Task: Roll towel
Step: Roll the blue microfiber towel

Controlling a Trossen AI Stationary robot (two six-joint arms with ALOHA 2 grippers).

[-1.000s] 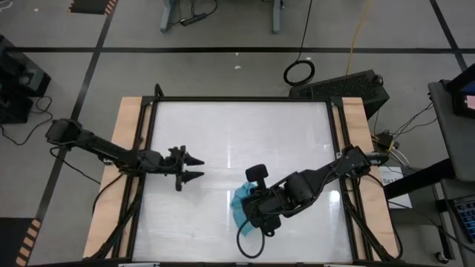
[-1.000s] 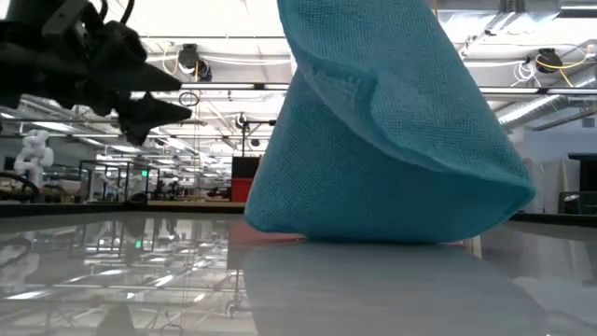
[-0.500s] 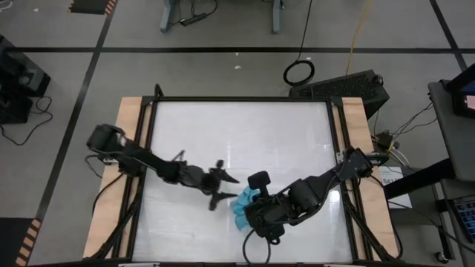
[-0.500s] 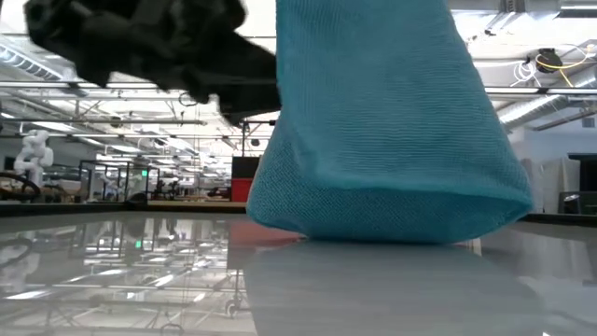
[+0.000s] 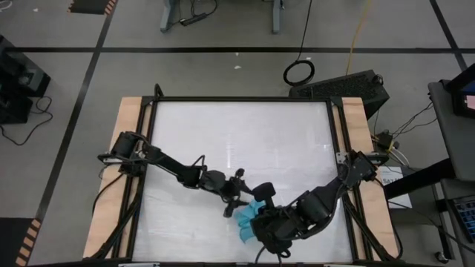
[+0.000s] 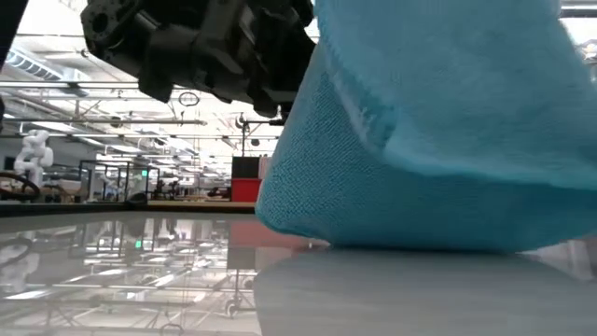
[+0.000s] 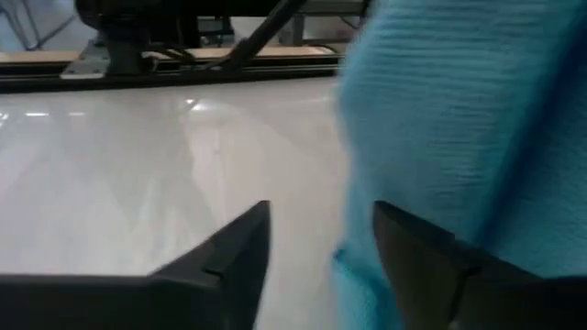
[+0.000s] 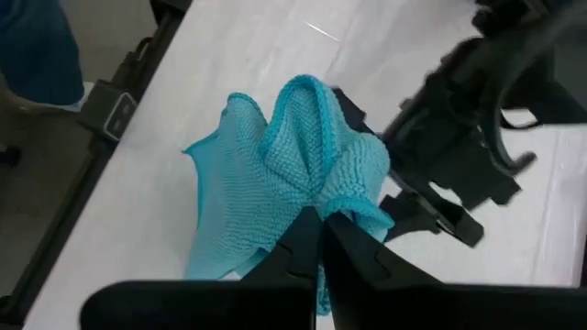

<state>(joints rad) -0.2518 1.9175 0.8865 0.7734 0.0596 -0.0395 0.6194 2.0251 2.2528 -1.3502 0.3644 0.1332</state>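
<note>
The left arm reaches from the left edge of the tabletop (image 5: 193, 126) diagonally toward the near middle, stretched low; its gripper (image 5: 236, 200) has the fingers (image 7: 229, 252) spread apart, one of them against the towel (image 5: 249, 215). The right arm comes in from the right edge, bent at the elbow, its gripper (image 8: 319, 220) pinching a fold of the towel between closed fingers, wrist angled toward the left gripper, just beside it

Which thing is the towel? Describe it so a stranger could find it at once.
Start at the white table and go to its near edge, where the two dark arms meet. The towel is the bunched turquoise cloth there, pinched by the right gripper, with the left gripper open beside it. It is the only soft, coloured thing on the table.
</note>
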